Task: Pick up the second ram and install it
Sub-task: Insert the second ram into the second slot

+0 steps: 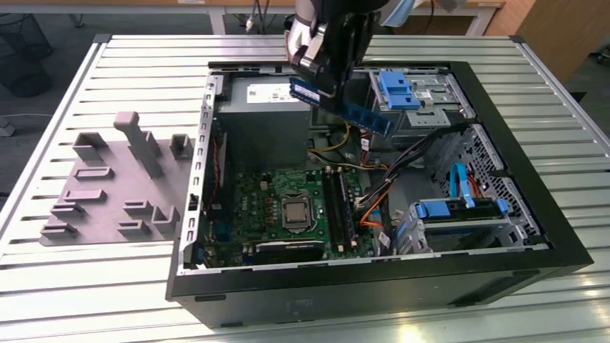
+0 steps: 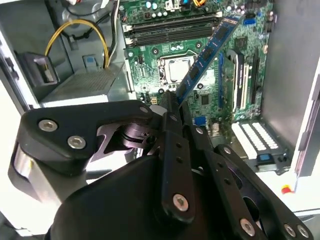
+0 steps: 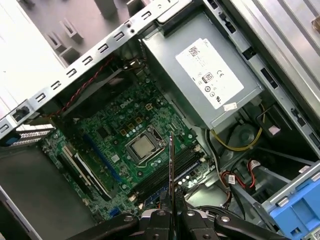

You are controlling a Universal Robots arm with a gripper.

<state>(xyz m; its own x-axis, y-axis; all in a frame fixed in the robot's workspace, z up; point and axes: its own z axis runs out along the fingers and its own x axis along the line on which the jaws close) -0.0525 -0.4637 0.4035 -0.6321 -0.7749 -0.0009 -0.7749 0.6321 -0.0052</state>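
Gripper [image 1: 327,91]: fingers closed around the middle of the second ram [image 1: 370,118]. You hold the stick in the air above the open computer case [image 1: 381,289], tilted, one end sloping down towards the exterior view's right.

Second ram, edges: the lower long edge hangs apart from the motherboard [image 1: 271,207]. The first wrist view shows the second ram [image 3: 171,165] edge-on over the memory slots [image 3: 165,177].

Clearance: the power supply [image 1: 262,121] stands on the exterior view's left of the stick, and the blue drive bracket [image 1: 401,89] is just beside it on the right. Open room lies over the CPU socket [image 1: 296,212].

Outside the case wall: slatted table [image 1: 96,286], grey fixture plate [image 1: 110,186].
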